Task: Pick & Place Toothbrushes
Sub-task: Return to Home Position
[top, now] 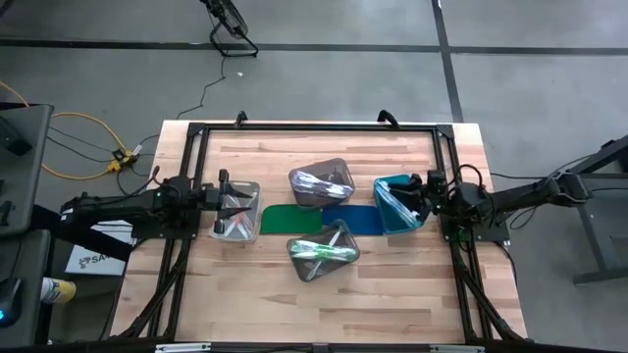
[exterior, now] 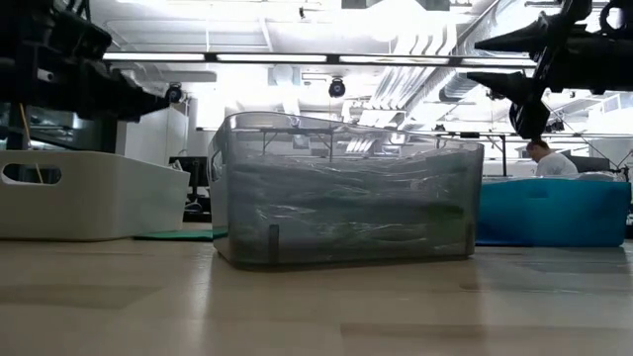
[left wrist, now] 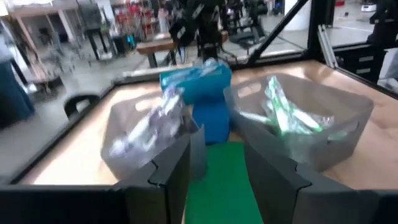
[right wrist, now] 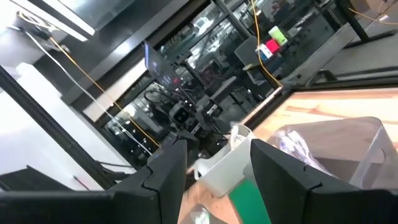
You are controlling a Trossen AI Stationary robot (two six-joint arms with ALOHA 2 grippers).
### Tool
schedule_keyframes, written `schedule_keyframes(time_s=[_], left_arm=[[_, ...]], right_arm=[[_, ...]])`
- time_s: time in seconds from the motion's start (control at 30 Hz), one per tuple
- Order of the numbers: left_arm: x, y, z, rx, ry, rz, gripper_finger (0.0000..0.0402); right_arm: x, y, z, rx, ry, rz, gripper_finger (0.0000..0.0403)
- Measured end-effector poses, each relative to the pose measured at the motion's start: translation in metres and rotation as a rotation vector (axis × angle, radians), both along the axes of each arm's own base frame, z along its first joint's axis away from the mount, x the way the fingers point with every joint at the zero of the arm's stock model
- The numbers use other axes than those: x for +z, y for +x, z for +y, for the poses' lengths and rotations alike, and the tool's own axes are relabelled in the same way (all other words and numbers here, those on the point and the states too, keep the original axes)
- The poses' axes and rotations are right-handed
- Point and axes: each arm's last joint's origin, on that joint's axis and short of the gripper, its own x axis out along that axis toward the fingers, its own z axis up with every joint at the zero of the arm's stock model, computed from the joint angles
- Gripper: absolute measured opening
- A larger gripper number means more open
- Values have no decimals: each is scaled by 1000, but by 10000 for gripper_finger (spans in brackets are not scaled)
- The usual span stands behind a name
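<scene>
The toothbrushes lie in the bins, so the left gripper and right gripper, both open and empty, just need to go home.

Table: pale wood planks, matt. Grey bin: translucent, glossy plastic; teal bin beside the right gripper: opaque, smooth plastic.

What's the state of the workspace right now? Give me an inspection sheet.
Surface: wooden table, green mat and blue mat at centre.
Job's things: toothbrushes inside white bin, two grey bins and teal bin; none seen loose.
Clutter: nothing seen.
Grippers: left gripper open above white bin; right gripper open by teal bin.
Cables: yellow cable on floor, left.
Surroundings: person beyond table.
</scene>
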Motion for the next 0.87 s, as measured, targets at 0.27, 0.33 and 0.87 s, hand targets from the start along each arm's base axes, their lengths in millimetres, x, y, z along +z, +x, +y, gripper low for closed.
schedule_keyframes(time_s=[0.27, 0.33, 0.87], left_arm=[[-4, 0, 0, 3, -36, 33, 147], [-4, 0, 0, 3, -36, 33, 147], [-5, 0, 0, 3, -37, 36, 147]], right_arm=[[-6, 1, 0, 1, -7, 61, 172], [-7, 1, 0, 0, -8, 69, 172], [-10, 1, 0, 0, -11, 99, 172]])
